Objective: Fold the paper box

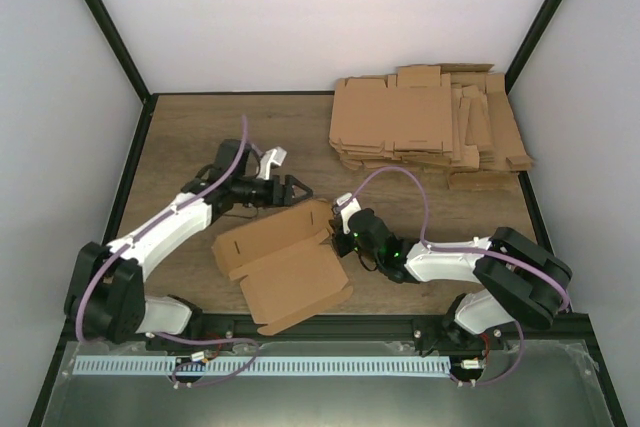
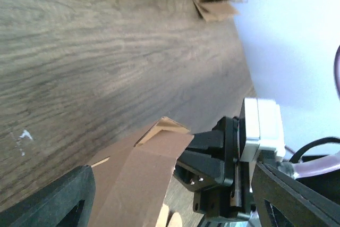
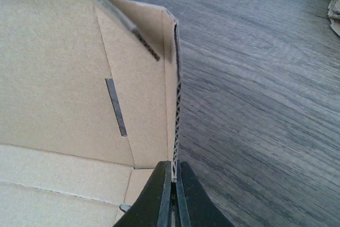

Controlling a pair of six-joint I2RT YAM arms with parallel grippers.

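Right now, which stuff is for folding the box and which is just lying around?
For the job:
- box
- right gripper, shut on the box's wall
- left gripper, open near the box's far corner

Just lying about:
- pile of flat cardboard blanks, far right

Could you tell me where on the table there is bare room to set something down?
Bare table lies far left, between the wall and the pile of blanks, beyond the left arm; a narrower strip between that pile and the right arm. Crowded near middle: paper box, open left end effector, right end effector clamped on it.
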